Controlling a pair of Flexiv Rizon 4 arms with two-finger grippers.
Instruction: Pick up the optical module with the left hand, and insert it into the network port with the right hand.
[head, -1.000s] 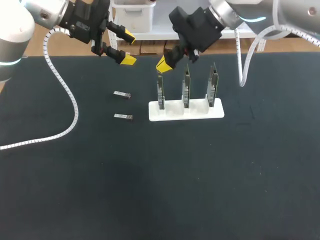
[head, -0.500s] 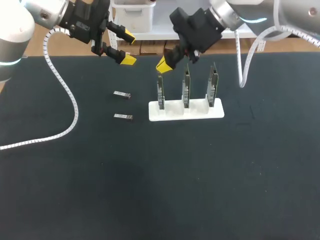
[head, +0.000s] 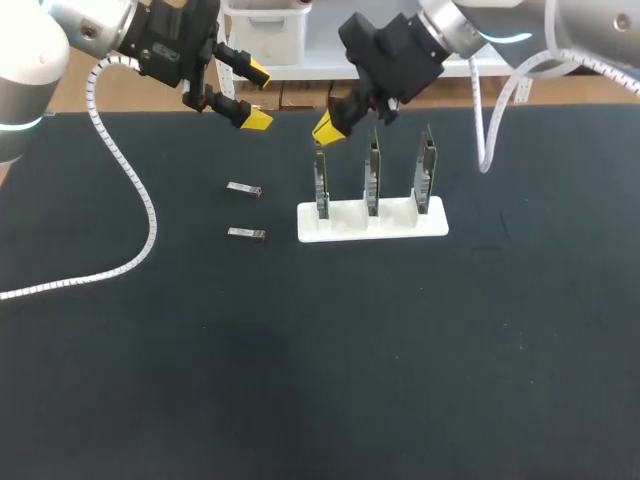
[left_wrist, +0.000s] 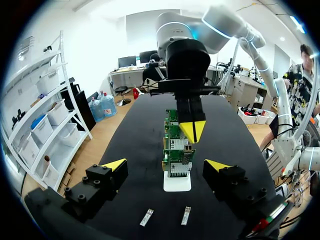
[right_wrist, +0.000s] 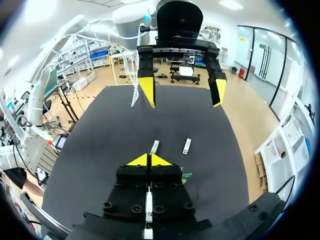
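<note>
- L gripper (head: 257, 96) hangs over the table's (head: 320, 380) far L part. Its fingers are spread wide w/ nothing between them.
- R gripper (head: 328, 129) sits just above the top of the leftmost board (head: 321, 185). Its yellow tips are pressed together and nothing shows in them.
- Two optical modules lie flat on the black table, L of the white holder (head: 385, 224): far module (head: 244, 189) and near module (head: 246, 233). They are near each other but apart, and neither is held.
- The holder stands three green boards upright in a row, incl. the middle board (head: 372, 175) and R board (head: 427, 168).
- In the L wrist view a metal port (left_wrist: 176, 169) shows on the nearest board, w/ both modules lying on the table under the open fingers.
- A white coiled cable (head: 130, 190) from the L arm trails over the table.
</note>
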